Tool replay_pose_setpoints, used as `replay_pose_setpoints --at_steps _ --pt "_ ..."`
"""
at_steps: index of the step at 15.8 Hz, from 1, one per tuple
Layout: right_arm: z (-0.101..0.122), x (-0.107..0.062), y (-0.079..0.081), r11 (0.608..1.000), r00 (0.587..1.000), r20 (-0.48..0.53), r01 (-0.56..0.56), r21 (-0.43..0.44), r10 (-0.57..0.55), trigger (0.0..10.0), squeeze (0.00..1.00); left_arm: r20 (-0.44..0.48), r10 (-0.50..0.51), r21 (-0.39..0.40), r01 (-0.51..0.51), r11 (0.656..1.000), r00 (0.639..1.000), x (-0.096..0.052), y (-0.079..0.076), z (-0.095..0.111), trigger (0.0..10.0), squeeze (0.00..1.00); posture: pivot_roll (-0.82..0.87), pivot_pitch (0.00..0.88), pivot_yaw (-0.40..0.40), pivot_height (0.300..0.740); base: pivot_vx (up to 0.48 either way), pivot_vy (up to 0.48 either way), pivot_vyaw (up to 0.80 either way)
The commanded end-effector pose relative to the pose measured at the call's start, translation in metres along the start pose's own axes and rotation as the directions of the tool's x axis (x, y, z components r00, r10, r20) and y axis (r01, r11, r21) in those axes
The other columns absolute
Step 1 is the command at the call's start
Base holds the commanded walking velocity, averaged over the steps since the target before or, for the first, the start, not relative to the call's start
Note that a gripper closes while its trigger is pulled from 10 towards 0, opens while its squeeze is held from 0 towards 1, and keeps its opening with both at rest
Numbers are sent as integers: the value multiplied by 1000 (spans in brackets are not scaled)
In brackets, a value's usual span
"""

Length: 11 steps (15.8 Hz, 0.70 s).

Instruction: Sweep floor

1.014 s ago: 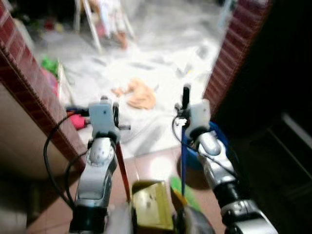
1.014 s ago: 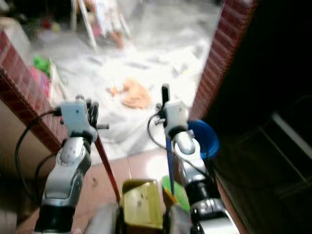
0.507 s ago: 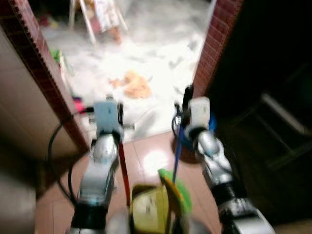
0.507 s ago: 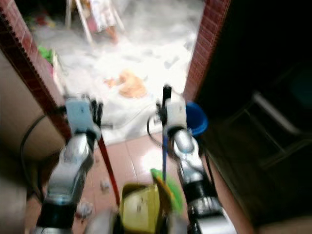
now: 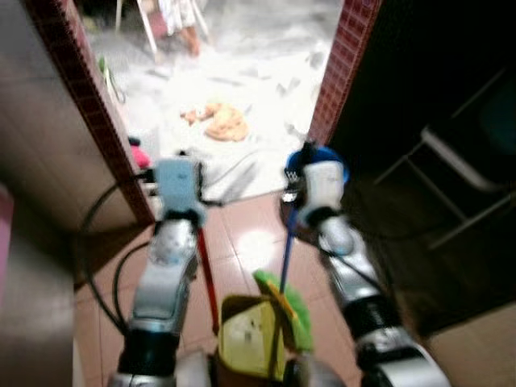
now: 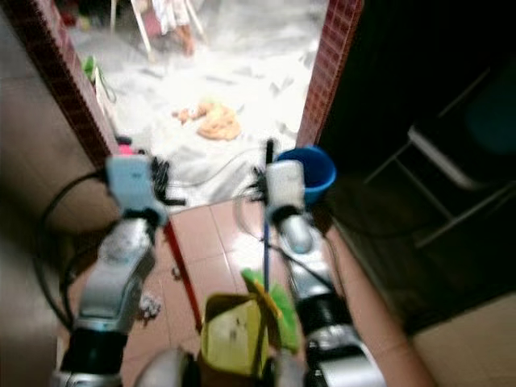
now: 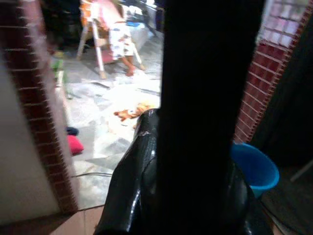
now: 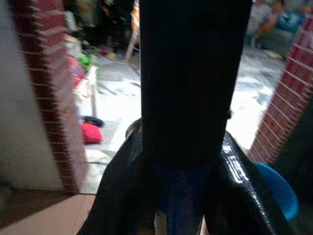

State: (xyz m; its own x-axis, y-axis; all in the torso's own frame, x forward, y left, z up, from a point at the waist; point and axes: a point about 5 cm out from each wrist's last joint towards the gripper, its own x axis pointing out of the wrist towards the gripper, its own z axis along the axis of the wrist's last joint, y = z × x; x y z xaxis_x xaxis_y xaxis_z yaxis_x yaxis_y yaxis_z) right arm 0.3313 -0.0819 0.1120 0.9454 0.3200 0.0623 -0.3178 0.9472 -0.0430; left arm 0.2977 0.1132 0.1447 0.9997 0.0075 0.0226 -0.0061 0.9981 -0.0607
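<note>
**A:** Where is your broom right now?

**B:** Your right gripper has its fingers clamped around the blue handle of the broom. The stick runs down from the fingers to a green head on the red tiled floor, right at the bottom edge of the head views. In the right wrist view you see the blue handle squeezed between the two black fingers.

**A:** And the other arm?

**B:** Your left gripper holds a red stick, fingers closed on it. That stick slants down to a yellow dustpan, which sits just beside the green head, at the near edge of the tiles. Both arms are raised in front of you, side by side but apart.

**A:** What lies ahead of you?

**B:** You face a doorway between two red brick posts. Past the tiles the floor turns to pale grey stone, brightly lit. An orange cloth lies on it, well beyond your grippers. A blue bucket stands at the foot of the right post, just behind your right gripper. Near the left post there is something red on the stone. Farther back stands a high chair with a small child at it. A bit of pale litter lies on the tiles beside your left arm. To your right it is dark; you can just make out a folding chair. The head views are blurred.
</note>
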Motion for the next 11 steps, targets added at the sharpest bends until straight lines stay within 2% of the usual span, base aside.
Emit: replay_pose_setpoints --at_steps 1,2,3,4,6,7,9,10,11 --pt "-1 1 -1 1000 1000 -9 0 15 0 10000 0 88 8 0 -8 1000 996 1 -3 15 10000 0 28 61 -7 731 0 0 0" --pt "-1 1 -1 1000 1000 -11 -3 10 3 10000 0 135 27 28 -31 999 990 2 1 23 10000 0 30 66 -9 731 0 0 0" --pt "-2 1 -1 1000 1000 -13 -5 2 5 10000 0 179 89 64 -102 993 980 4 10 31 10000 0 30 66 -9 731 0 0 0" --pt "-3 1 -1 1000 1000 -21 -2 4 2 10000 0 203 161 72 -179 981 966 6 18 36 10000 0 30 66 -9 731 0 0 0" --pt "-4 1 -2 1000 1000 -24 -2 -6 2 10000 0 262 247 58 -270 961 933 9 29 50 10000 0 31 74 -8 731 0 0 0" --pt "-4 1 -2 1000 1000 -25 -3 -6 3 10000 0 316 292 79 -332 940 903 11 35 60 10000 0 33 78 -5 731 0 0 0" --pt "-4 0 -1 1000 1000 -18 -9 -4 9 10000 0 391 371 55 -423 904 843 14 44 80 10000 0 30 79 -3 731 0 0 0" --pt "-4 -1 0 1000 1000 -12 -15 -13 15 10000 0 427 380 78 -452 889 821 17 46 88 10000 0 30 79 -3 731 0 0 0" --pt "-4 -1 0 1000 1000 -13 -14 -22 14 10000 0 454 319 128 -415 901 832 18 44 90 10000 0 33 79 -3 731 0 0 0"
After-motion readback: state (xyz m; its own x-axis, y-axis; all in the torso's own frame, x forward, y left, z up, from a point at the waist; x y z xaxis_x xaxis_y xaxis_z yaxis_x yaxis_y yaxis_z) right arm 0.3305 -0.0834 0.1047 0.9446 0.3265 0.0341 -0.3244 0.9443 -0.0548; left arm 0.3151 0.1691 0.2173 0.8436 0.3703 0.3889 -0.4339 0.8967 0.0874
